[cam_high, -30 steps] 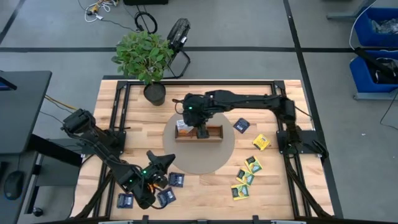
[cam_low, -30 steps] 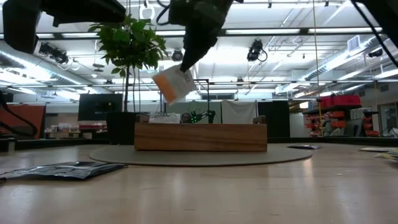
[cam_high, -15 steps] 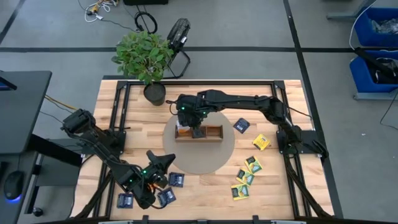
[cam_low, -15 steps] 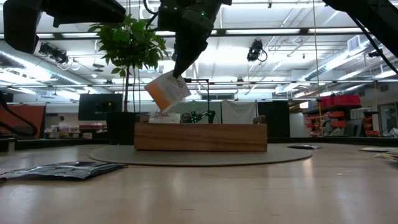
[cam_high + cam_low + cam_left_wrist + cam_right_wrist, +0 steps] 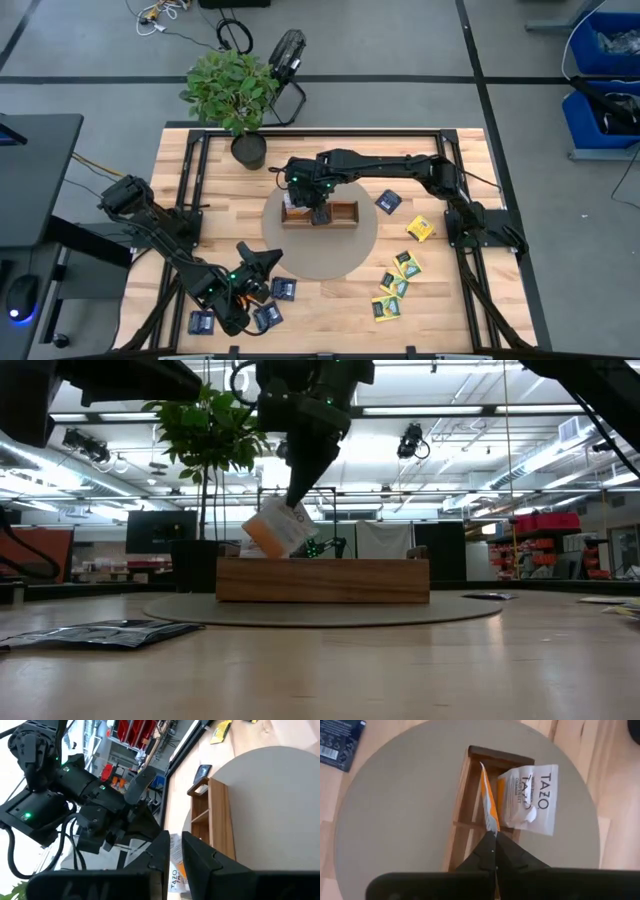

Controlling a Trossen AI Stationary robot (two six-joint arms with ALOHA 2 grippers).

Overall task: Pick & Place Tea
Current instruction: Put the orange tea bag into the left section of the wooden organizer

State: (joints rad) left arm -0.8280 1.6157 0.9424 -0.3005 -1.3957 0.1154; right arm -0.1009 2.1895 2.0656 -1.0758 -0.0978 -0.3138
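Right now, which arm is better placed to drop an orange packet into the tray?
Right. Its gripper is shut on an orange packet just above the tray; the left gripper waits at the table's near edge.

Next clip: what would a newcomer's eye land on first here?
First, the right gripper over the round grey mat at the table's middle, fingers shut on an orange and white tea packet dangling tilted just above the end of the wooden tray nearest the potted plant, where another packet already lies. Next, the yellow-green packets scattered at the table's right and the dark blue packets beside the waiting left gripper.
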